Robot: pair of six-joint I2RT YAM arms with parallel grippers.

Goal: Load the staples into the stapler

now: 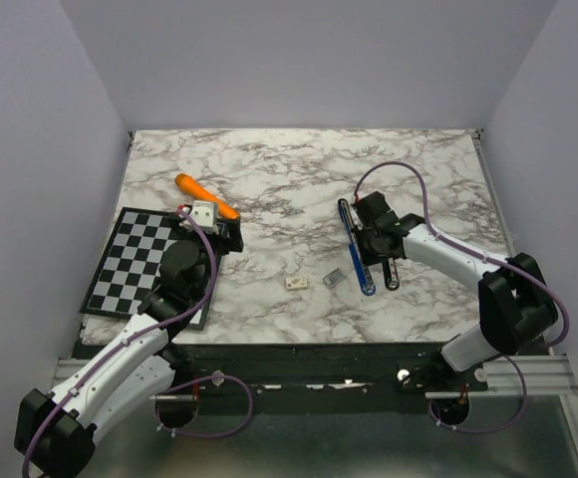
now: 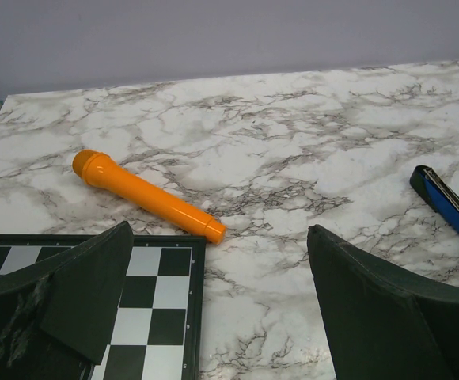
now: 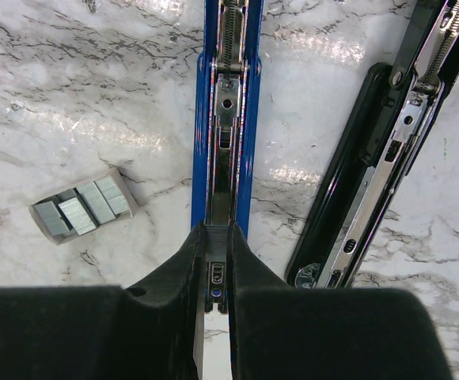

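Observation:
The stapler (image 3: 223, 119) lies opened flat on the marble, its blue magazine channel up and a second, black stapler open beside it. My right gripper (image 3: 216, 233) is shut on the staples (image 3: 216, 237), a short grey ribbed strip held right over the near end of the channel. From above, the same right gripper (image 1: 361, 239) sits on the blue stapler (image 1: 354, 254). My left gripper (image 2: 218, 233) is open and holds nothing, hovering at the chessboard's corner, far left of the stapler.
A small open tray of several staple strips (image 3: 83, 207) lies left of the stapler. A tiny whitish box (image 1: 296, 283) sits further left. An orange microphone (image 2: 146, 195) lies beyond the chessboard (image 2: 146, 317). Walls close the table on three sides.

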